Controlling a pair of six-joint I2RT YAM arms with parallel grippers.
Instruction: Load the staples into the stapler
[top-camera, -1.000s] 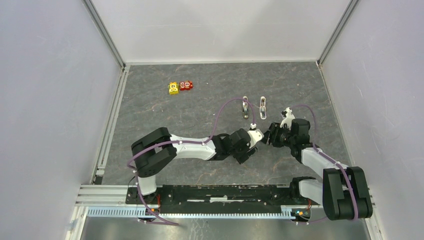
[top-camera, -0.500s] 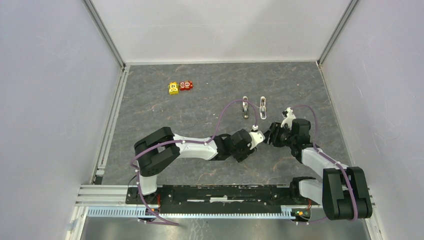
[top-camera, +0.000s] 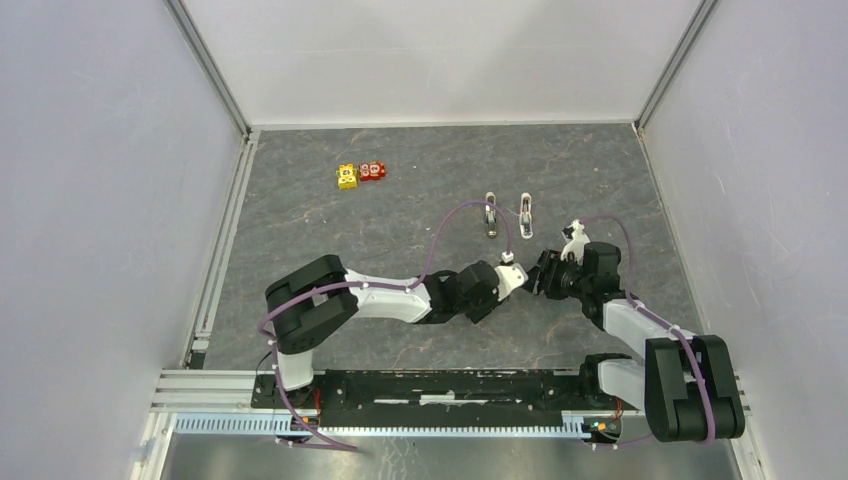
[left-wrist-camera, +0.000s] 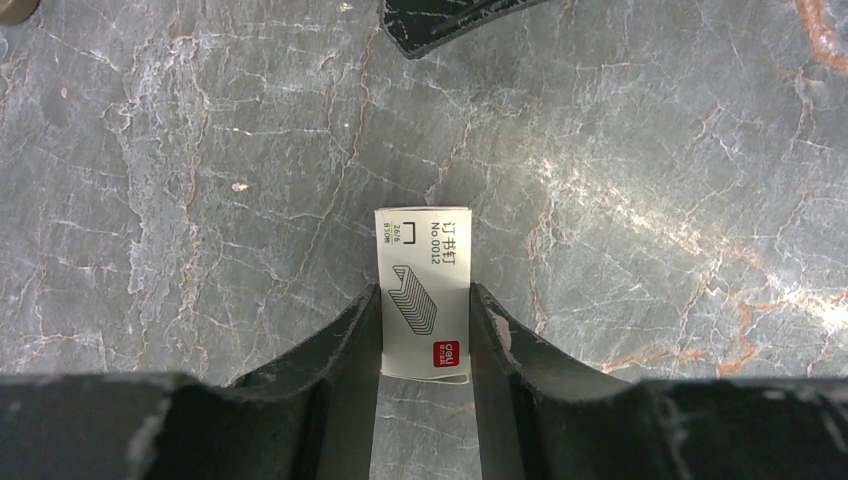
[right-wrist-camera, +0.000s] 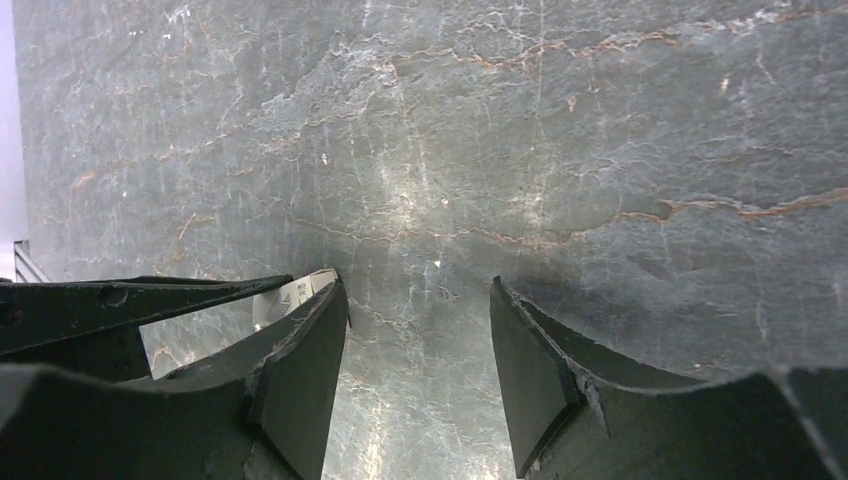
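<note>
My left gripper (left-wrist-camera: 424, 297) is shut on a small white staple box (left-wrist-camera: 424, 250) printed with a staple drawing and a red logo, and holds it just over the table. In the top view the left gripper (top-camera: 509, 274) is at centre right. My right gripper (top-camera: 543, 273) faces it closely from the right, open and empty (right-wrist-camera: 416, 300). The box's edge (right-wrist-camera: 292, 293) shows behind the right gripper's left finger. Two small cream-and-grey stapler pieces (top-camera: 490, 214) (top-camera: 525, 212) lie side by side farther back. I cannot tell whether they are one stapler.
Yellow and red toy blocks (top-camera: 360, 174) sit at the back left. The table is dark grey marbled stone (top-camera: 330, 240) with white walls on three sides. The right gripper's black fingertip (left-wrist-camera: 450, 14) shows at the top of the left wrist view.
The right gripper has shifted slightly nearer and towards the left gripper. The left gripper has just closed on the staple box.
</note>
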